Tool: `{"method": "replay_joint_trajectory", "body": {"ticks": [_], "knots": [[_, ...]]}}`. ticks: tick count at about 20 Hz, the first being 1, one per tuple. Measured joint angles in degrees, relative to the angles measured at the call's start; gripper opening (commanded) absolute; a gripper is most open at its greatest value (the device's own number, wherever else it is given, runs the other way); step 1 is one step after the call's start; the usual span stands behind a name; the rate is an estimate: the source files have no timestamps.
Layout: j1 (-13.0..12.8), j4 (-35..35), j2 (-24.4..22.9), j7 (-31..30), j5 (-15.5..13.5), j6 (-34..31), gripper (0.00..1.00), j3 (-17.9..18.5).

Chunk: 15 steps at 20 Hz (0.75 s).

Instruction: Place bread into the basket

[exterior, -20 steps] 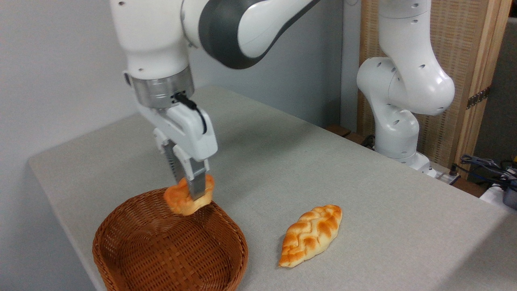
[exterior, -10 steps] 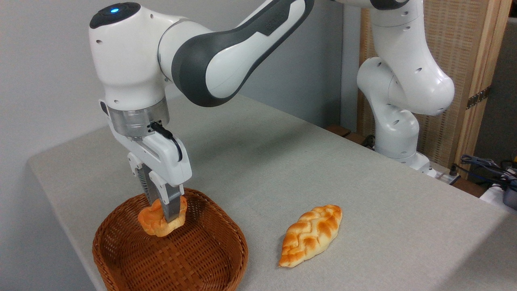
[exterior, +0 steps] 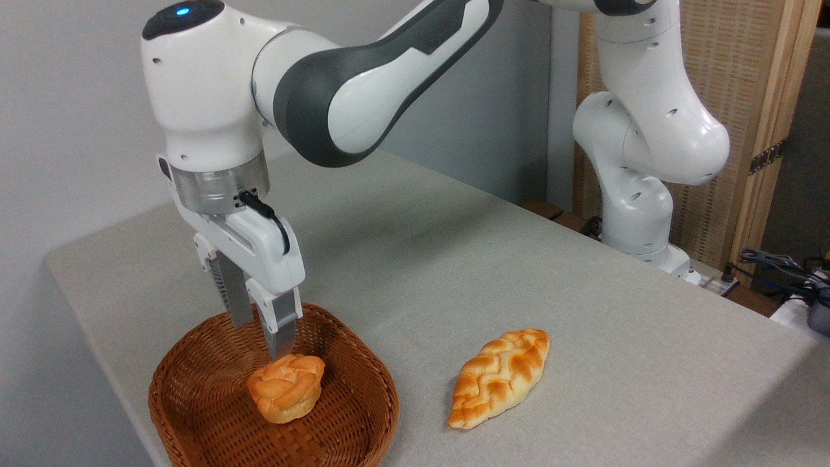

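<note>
Your gripper (exterior: 260, 338) hangs over the basket (exterior: 194, 415), fingers spread wide, holding nothing. Bread (exterior: 286, 387) sits inside; braided loaf (exterior: 498, 377) lies beside on the table (exterior: 454, 259).

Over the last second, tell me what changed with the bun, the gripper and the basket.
The gripper carried the bun leftward from the basket's far rim to over its middle, then opened and let go. The bun now sits on the basket floor, knotted top up, fingers just above it. The basket and the braided loaf stayed put.
</note>
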Motion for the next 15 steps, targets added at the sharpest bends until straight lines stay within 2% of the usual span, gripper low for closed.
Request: {"method": "replay_joint_trajectory", "body": {"ticks": [2, 5, 9, 11, 15], "knots": [[0.03, -0.36, -1.87, 0.00, 0.00, -0.21, 1.00, 0.00], [0.93, -3.83, -8.67, 0.25, 0.01, -2.22, 1.00, 0.02], [3.55, -7.04, -17.34, 5.98, 0.01, -12.00, 1.00, 0.13], [4.11, -6.79, -18.60, 6.81, 0.02, -14.07, 1.00, 0.23], [4.17, -3.25, -16.92, 6.87, 0.42, -17.97, 1.00, 0.24]]}}
